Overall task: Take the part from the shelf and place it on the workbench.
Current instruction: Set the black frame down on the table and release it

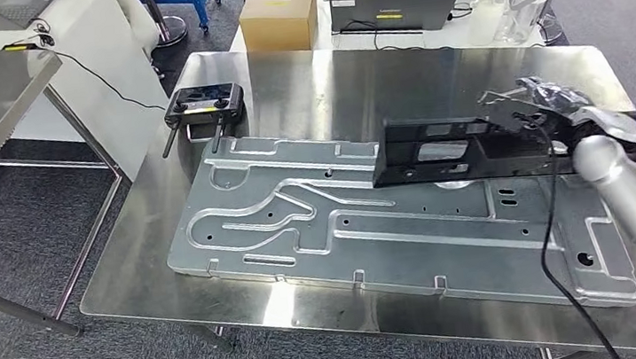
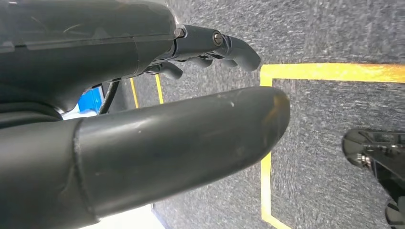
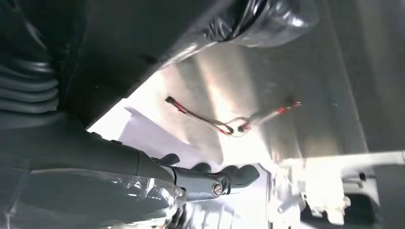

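**A:** From up top, what've we got? Where's the part?

**B:** The black part (image 1: 454,149) is down over the steel workbench (image 1: 357,77), a long flat bracket-looking thing. Its long axis runs pretty much across the bench, left to right, with the left end a touch toward the far side. It sits over the far edge of the big stamped metal panel (image 1: 373,227) that covers most of the bench. The right hand (image 1: 548,106) grips it at the right-hand end, fingers stretched out straight, silver arm coming in from the lower right.

**A:** Anything else on the bench?

**B:** A black controller (image 1: 204,105) near the far left corner, well apart from the part. Behind the bench there's a cardboard box (image 1: 279,14) and a laptop (image 1: 394,4) on another table.

**A:** Left wrist camera?

**B:** The left hand (image 2: 191,109) hangs over grey carpet (image 2: 334,38) with yellow tape lines (image 2: 329,71). Fat thumb sticking out, darker fingers (image 2: 229,47) curled loosely past it, nothing between them, so it's let go and holding nothing.

**A:** And the right wrist one?

**B:** Super close and washed out. You see the right hand's fingers (image 3: 224,179) against the shiny bench surface, with a dark slab close above the camera that I take to be the part. Can't make out the grip itself from this angle.
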`<state>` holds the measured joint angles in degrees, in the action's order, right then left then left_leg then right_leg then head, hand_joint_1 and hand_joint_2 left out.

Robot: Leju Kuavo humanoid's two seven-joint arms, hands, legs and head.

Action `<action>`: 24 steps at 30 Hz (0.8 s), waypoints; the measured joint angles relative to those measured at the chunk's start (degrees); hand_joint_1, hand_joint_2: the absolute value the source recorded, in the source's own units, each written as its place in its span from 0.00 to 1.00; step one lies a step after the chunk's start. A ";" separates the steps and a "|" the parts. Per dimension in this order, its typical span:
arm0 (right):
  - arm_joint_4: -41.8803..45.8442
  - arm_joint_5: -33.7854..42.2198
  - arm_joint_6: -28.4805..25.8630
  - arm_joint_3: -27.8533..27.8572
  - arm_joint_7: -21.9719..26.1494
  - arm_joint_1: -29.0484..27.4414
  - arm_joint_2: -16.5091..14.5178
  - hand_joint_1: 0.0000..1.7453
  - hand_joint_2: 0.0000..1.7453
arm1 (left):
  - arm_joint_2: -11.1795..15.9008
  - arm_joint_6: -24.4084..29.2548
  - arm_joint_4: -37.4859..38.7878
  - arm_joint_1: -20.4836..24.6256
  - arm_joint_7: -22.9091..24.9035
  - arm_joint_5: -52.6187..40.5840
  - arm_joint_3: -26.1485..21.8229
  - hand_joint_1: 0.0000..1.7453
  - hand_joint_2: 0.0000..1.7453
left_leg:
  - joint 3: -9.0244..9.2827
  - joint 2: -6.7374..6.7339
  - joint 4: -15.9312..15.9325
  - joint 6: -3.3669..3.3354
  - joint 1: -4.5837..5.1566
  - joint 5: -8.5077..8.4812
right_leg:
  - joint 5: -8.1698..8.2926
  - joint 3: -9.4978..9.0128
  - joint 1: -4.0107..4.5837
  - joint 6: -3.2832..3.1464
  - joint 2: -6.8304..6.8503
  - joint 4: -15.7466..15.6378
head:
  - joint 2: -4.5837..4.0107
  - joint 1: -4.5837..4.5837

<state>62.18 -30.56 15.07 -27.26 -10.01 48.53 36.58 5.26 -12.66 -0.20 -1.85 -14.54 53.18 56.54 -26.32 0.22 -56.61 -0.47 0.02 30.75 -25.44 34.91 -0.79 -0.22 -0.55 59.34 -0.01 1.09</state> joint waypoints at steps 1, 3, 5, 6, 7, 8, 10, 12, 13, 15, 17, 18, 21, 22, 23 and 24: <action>-0.94 -0.47 -0.44 -0.51 -0.20 0.55 -1.36 0.00 0.00 | 0.10 -0.08 0.00 0.17 0.10 -0.11 0.00 0.00 0.00 | 0.07 -0.05 0.00 0.02 0.00 0.02 | 0.00 -0.05 0.05 0.00 -0.07 -0.01 | 0.00 0.00; -2.60 -0.70 -0.48 -1.36 -0.01 1.82 -3.19 0.00 0.00 | 0.25 -0.20 0.00 0.37 0.21 -0.25 0.00 0.00 0.00 | 0.23 -0.08 -0.01 0.08 -0.02 0.05 | 0.00 -0.22 0.16 -0.01 -0.10 -0.04 | 0.00 0.00; -3.83 -0.80 -0.41 -2.08 0.34 2.74 -4.38 0.00 0.00 | 0.33 -0.23 0.00 0.38 0.24 -0.31 0.00 0.00 0.00 | 0.32 -0.06 -0.01 0.10 -0.04 0.06 | 0.00 -0.36 0.21 -0.01 -0.07 -0.07 | -0.01 0.01; -4.31 -0.81 -0.35 -2.37 0.50 3.10 -4.80 0.00 0.00 | 0.36 -0.23 0.00 0.35 0.26 -0.33 0.00 0.00 0.00 | 0.34 -0.05 -0.01 0.10 -0.04 0.06 | 0.00 -0.40 0.21 -0.01 -0.05 -0.08 | -0.01 0.01; -4.74 -0.92 -0.41 -2.62 0.58 3.39 -5.15 0.00 0.00 | 0.38 -0.24 0.00 0.31 0.27 -0.35 0.00 0.00 0.00 | 0.36 -0.04 -0.01 0.10 -0.04 0.06 | 0.00 -0.44 0.20 -0.01 -0.04 -0.09 | -0.01 0.01; -5.09 -1.32 -0.86 -2.81 0.51 3.57 -5.47 0.00 0.00 | 0.40 -0.24 0.00 0.29 0.29 -0.36 0.00 0.00 0.00 | 0.38 -0.03 -0.01 0.10 -0.04 0.06 | 0.00 -0.49 0.20 -0.01 -0.03 -0.11 | -0.01 0.01; -5.70 -3.02 -2.76 -3.10 -0.17 3.61 -6.39 0.00 0.00 | 0.42 -0.16 0.00 0.29 0.24 -0.36 0.00 0.00 0.00 | 0.44 -0.03 0.00 0.10 -0.05 0.07 | 0.00 -0.56 0.19 -0.01 -0.04 -0.13 | -0.01 0.01; -6.56 -5.56 -4.44 -3.32 -1.27 3.52 -7.75 0.00 0.00 | 0.43 0.07 0.00 0.34 0.13 -0.33 0.00 0.00 0.00 | 0.49 -0.05 -0.01 0.10 -0.05 0.07 | 0.01 -0.59 0.17 0.00 -0.06 -0.14 | -0.01 0.01; -7.31 -6.72 -4.27 -3.45 -1.48 3.66 -8.46 0.00 0.00 | 0.43 0.20 0.00 0.38 0.07 -0.33 0.00 0.00 0.00 | 0.51 -0.05 -0.01 0.10 -0.05 0.07 | 0.01 -0.60 0.16 0.00 -0.06 -0.15 | 0.00 0.01; -9.56 -9.58 -3.46 -3.86 -0.90 4.50 -9.77 0.00 0.00 | 0.43 0.38 0.00 0.47 -0.01 -0.30 0.00 0.00 0.00 | 0.58 -0.04 -0.02 0.10 -0.05 0.07 | 0.01 -0.68 0.18 0.00 -0.05 -0.18 | 0.00 0.01; -12.17 -13.82 -5.76 -4.60 -0.16 5.02 -10.93 0.00 0.00 | 0.43 0.55 0.00 0.56 0.13 -0.14 0.00 0.00 0.00 | 0.65 -0.03 -0.01 0.10 -0.05 0.07 | 0.01 -0.77 0.20 0.00 -0.03 -0.22 | 0.00 0.01; -13.16 -15.75 -7.75 -4.89 0.08 4.93 -11.53 0.00 0.00 | 0.43 0.63 0.00 0.59 0.26 0.00 0.00 0.00 0.00 | 0.67 -0.02 -0.01 0.10 -0.05 0.07 | 0.01 -0.79 0.20 0.00 -0.02 -0.23 | 0.00 0.01; -14.21 -16.42 -9.62 -4.42 1.87 4.25 -12.99 0.00 0.00 | 0.42 0.92 0.00 0.64 0.78 0.51 0.00 0.00 0.00 | 0.72 -0.02 -0.01 0.10 -0.05 0.08 | 0.01 -0.84 0.21 0.00 -0.02 -0.23 | 0.00 0.01; -14.06 -15.66 -8.42 -4.02 2.52 4.16 -13.30 0.00 0.00 | 0.42 1.01 0.00 0.64 0.92 0.71 -0.01 0.00 0.00 | 0.75 -0.02 -0.01 0.10 -0.06 0.09 | 0.00 -0.88 0.23 0.00 -0.03 -0.24 | 0.00 0.01; -13.66 -14.95 -6.69 -3.66 2.86 4.17 -13.51 0.00 0.00 | 0.41 1.12 0.00 0.60 1.02 0.99 -0.05 0.00 0.00 | 0.78 -0.03 0.00 0.10 -0.07 0.10 | 0.00 -0.92 0.25 0.00 -0.03 -0.25 | 0.00 0.01; -12.89 -14.42 -4.47 -3.48 2.72 4.24 -13.61 0.00 0.00 | 0.40 1.23 0.00 0.54 1.10 1.30 -0.16 0.00 0.00 | 0.81 -0.05 0.00 0.11 -0.09 0.11 | 0.00 -0.95 0.27 0.00 -0.06 -0.26 | 0.00 0.01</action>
<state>49.29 -44.98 10.59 -30.74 -7.29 52.77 22.97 5.66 -11.43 -0.20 -1.31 -13.44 54.48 56.38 -25.51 0.18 -56.61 -0.36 -0.07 30.86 -25.45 33.96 -0.52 -0.22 -0.61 59.07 -0.01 1.09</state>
